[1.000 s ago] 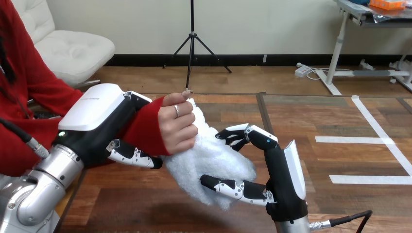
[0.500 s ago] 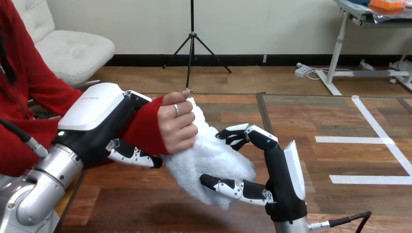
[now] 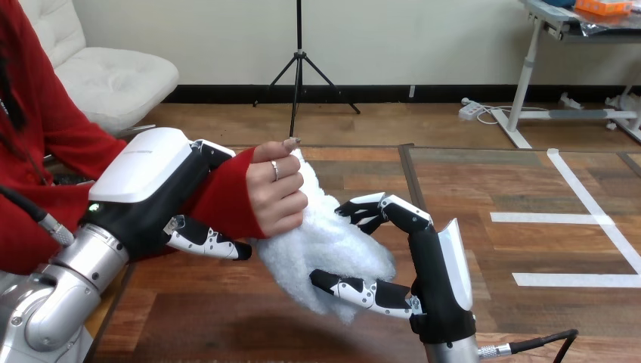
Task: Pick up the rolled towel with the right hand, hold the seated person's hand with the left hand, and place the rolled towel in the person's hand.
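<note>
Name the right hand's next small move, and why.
Probably open the right hand and ease it away: the person's hand is already curled round the upper part of the rolled towel, the right hand pinches only its lower end, and the left hand is by the person's wrist.

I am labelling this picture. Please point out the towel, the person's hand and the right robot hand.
towel (image 3: 321, 240): head view, fluffy middle.
person's hand (image 3: 276, 198): head view, fingers.
right robot hand (image 3: 429, 265): head view, black palm.
</note>
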